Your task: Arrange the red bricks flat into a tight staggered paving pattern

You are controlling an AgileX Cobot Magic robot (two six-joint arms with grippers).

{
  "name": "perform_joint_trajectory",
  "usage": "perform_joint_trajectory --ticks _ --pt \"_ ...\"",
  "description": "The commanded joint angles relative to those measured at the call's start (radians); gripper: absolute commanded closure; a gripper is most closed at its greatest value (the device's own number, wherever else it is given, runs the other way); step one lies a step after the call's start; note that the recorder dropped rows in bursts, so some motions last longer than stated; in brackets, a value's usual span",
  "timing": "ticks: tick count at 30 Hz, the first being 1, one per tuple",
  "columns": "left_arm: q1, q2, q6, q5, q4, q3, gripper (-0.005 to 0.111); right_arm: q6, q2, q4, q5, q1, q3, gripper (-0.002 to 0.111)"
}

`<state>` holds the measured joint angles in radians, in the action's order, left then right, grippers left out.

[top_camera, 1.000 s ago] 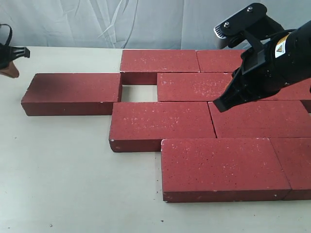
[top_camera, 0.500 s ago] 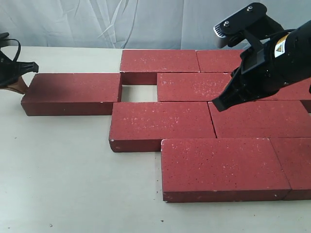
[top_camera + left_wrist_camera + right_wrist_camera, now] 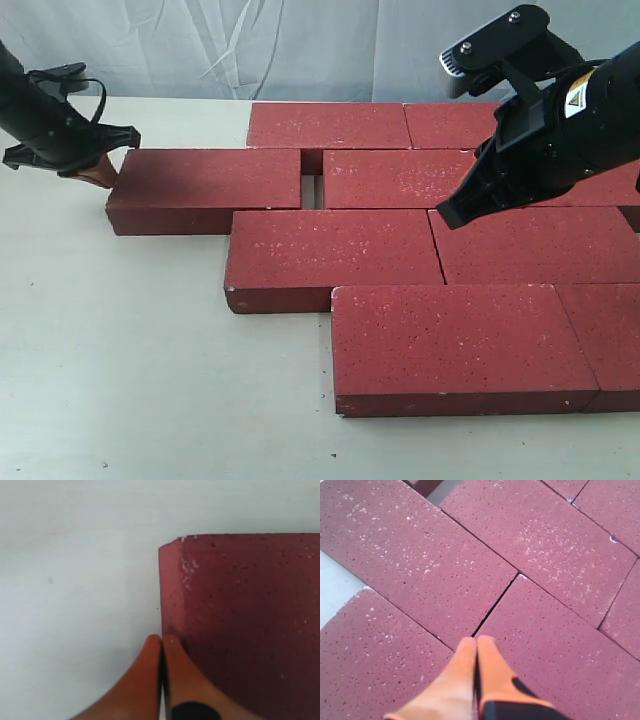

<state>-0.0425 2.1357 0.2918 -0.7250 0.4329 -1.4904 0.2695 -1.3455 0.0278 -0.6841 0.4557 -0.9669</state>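
Dark red, grainy rectangular paving bricks [image 3: 335,245] laid flat in staggered rows on a pale table [image 3: 150,380].
The left gripper [image 3: 161,642], its orange fingers pressed together, touches the outer end of the leftmost brick [image 3: 205,185], which sits a narrow gap short of its row neighbour [image 3: 395,178]. The right gripper [image 3: 476,642], fingers likewise together and holding nothing, hangs over a seam between bricks.
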Motion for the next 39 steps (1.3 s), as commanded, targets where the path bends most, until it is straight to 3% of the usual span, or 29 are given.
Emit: perform_joint_trajectory --ticks 1,13,24,31,39 --pt "0.051 -0.012 0.002 0.025 0.047 0.007 0.107 -0.001 0.008 0.002 0.013 -0.005 0.005 0.109" --pt "0.174 -0.012 0.001 0.079 0.075 0.007 0.107 -0.001 0.008 0.002 0.013 -0.005 0.005 0.109" --pt "0.172 -0.012 -0.004 0.103 -0.076 0.007 0.107 -0.001 0.008 0.002 0.013 -0.005 0.005 0.109" --pt "0.093 -0.012 -0.055 0.100 -0.074 0.007 0.107 -0.001 0.008 0.005 0.014 -0.005 0.005 0.109" --pt "0.054 -0.014 -0.053 0.093 -0.097 0.007 0.107 -0.001 0.008 0.005 0.014 -0.005 0.005 0.109"
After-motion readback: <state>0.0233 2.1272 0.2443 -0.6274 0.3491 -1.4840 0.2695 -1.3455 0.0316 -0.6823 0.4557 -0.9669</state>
